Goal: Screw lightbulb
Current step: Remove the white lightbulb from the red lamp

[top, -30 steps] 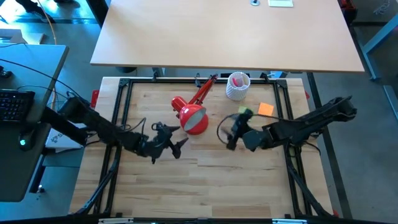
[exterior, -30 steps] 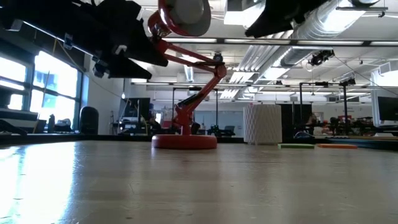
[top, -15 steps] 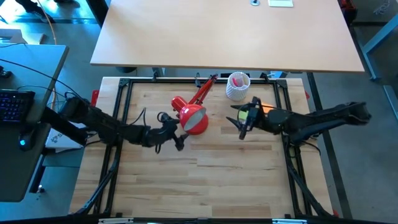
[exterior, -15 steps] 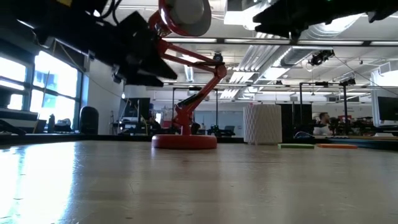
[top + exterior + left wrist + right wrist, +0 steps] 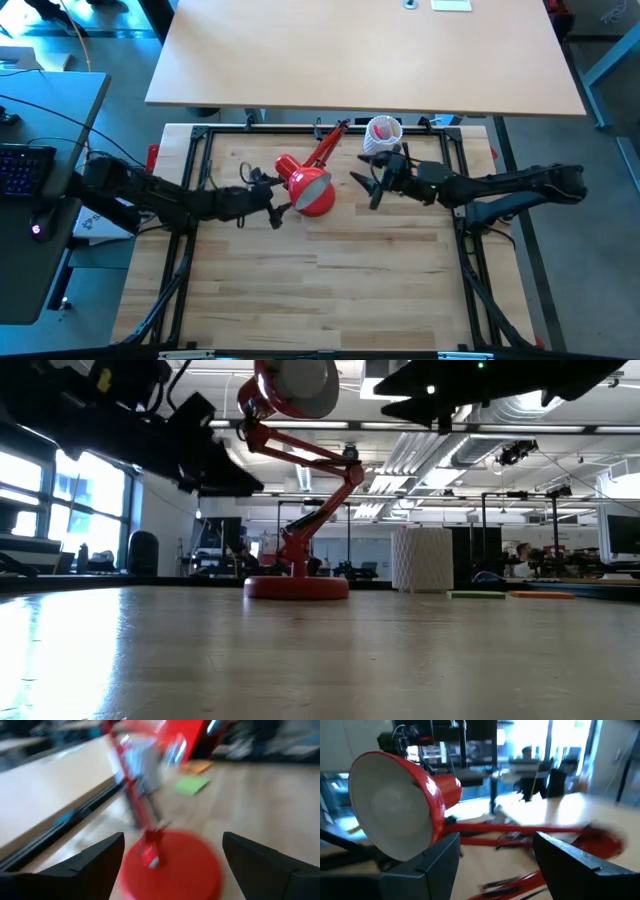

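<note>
The red desk lamp stands on its round base (image 5: 288,166) at the table's far middle, its shade (image 5: 313,192) held up in the air. A pale round form (image 5: 395,807) shows inside the shade; I cannot tell whether it is the lightbulb. My left gripper (image 5: 262,195) is open and empty just left of the shade, facing the lamp's base (image 5: 170,867). My right gripper (image 5: 370,185) is open and empty just right of the shade, facing the shade's mouth (image 5: 390,805).
A white perforated cup (image 5: 381,138) stands at the far edge, behind my right gripper. A green note (image 5: 192,785) and an orange note (image 5: 197,767) lie flat on the table to the right of the lamp. The near half of the wooden table (image 5: 320,290) lies open.
Both grippers have gone toward the table's far edge and closed in on the lamp. My left gripper has come up beside the base and shade from the near left. My right gripper has swung about and gone toward the far edge, level with the shade's mouth. The lamp has stayed still.
</note>
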Robot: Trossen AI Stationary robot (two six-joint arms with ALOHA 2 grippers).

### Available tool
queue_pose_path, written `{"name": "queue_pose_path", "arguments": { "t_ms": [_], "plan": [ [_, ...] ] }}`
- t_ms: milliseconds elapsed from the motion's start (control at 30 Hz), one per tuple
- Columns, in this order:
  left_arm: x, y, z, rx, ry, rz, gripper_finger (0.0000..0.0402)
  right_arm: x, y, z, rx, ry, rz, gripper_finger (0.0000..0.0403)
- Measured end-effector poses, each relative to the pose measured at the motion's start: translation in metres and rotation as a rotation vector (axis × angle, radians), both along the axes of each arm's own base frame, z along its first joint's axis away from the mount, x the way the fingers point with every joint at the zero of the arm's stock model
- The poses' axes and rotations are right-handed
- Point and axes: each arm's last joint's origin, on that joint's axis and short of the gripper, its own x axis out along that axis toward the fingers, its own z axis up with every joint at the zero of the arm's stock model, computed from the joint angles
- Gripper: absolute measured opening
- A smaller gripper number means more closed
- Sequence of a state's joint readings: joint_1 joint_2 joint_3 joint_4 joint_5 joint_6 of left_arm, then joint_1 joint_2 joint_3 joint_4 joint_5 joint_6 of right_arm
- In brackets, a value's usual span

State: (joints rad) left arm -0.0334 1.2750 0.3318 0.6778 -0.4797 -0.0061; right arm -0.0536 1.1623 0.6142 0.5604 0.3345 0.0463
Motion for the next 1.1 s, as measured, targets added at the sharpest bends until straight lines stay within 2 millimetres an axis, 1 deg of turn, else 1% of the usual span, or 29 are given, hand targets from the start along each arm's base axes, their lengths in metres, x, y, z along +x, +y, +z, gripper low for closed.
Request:
{"name": "queue_pose_path", "arguments": {
  "t_ms": [100, 200, 267, 367, 433, 500, 600, 667, 767, 867, 1000, 1100],
  "plan": [
    [-0.004, 0.004, 0.012, -0.033, -0.089, -0.127, 0.0330, 0.010, 0.000, -0.005, 0.124, 0.029, 0.024, 0.0248],
    [-0.009, 0.004, 0.017, -0.077, -0.121, -0.175, 0.0330, 0.016, 0.006, 0.002, 0.123, 0.050, 0.072, 0.0248],
    [-0.011, 0.002, 0.019, -0.091, -0.120, -0.186, 0.0330, 0.019, 0.014, 0.004, 0.067, 0.104, 0.108, 0.0248],
    [-0.013, -0.002, 0.021, -0.100, -0.110, -0.226, 0.0330, 0.019, 0.031, 0.000, -0.074, 0.222, 0.133, 0.0248],
    [-0.018, -0.005, 0.020, -0.125, -0.073, -0.271, 0.0330, 0.020, 0.045, -0.001, -0.129, 0.240, 0.097, 0.0248],
    [-0.025, -0.006, 0.024, -0.167, -0.056, -0.294, 0.0330, 0.020, 0.059, -0.005, -0.153, 0.256, 0.063, 0.0248],
    [-0.039, -0.006, 0.032, -0.181, -0.045, -0.317, 0.0330, 0.019, 0.083, -0.010, -0.151, 0.243, 0.027, 0.0248],
    [-0.049, -0.005, 0.039, -0.159, -0.057, -0.323, 0.0330, 0.022, 0.096, -0.011, -0.131, 0.195, 0.000, 0.0248],
    [-0.058, -0.003, 0.056, -0.103, -0.154, -0.360, 0.0330, 0.026, 0.111, -0.015, -0.093, 0.122, -0.008, 0.0248],
    [-0.062, 0.001, 0.065, -0.042, -0.223, -0.392, 0.0330, 0.030, 0.124, -0.019, -0.095, 0.075, 0.029, 0.0248],
    [-0.063, 0.012, 0.066, 0.044, -0.234, -0.495, 0.0330, 0.032, 0.136, -0.019, -0.071, 0.001, 0.059, 0.0248],
    [-0.065, 0.029, 0.062, 0.030, -0.207, -0.509, 0.0330, 0.033, 0.141, -0.022, -0.055, -0.016, 0.056, 0.0248]
  ]
}}
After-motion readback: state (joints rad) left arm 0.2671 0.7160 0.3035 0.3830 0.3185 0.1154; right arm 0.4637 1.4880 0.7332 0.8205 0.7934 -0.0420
